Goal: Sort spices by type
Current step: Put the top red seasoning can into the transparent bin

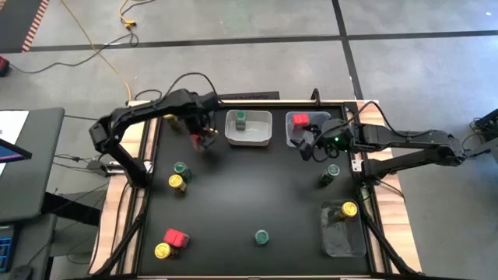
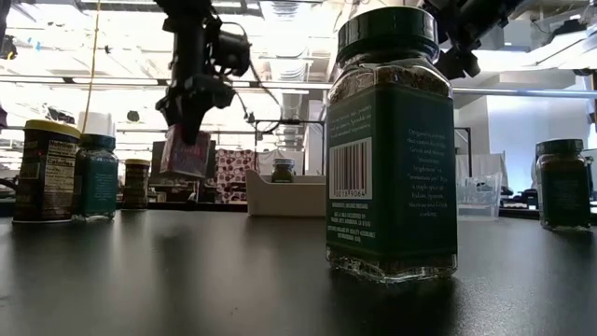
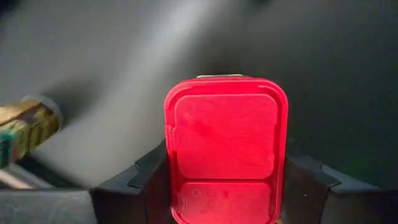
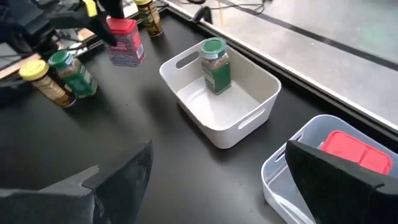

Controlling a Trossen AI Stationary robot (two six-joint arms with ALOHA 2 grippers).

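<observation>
Spices sort by kind, so your left gripper (image 1: 204, 138) at upper centre-left of the high view pinches a red boxy plastic spice container (image 3: 225, 149), lifted off the table to carry. Your right gripper (image 1: 310, 145), fingers spread, waits over the clear bin (image 4: 283, 171) with a red-lidded box.

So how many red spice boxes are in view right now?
3: one held by the left gripper above the table, one in the clear bin, one at the near-left table corner.

Red boxy spice (image 1: 204, 140) hangs lifted off the table (other jars (image 1: 178, 176) stand scattered).
</observation>
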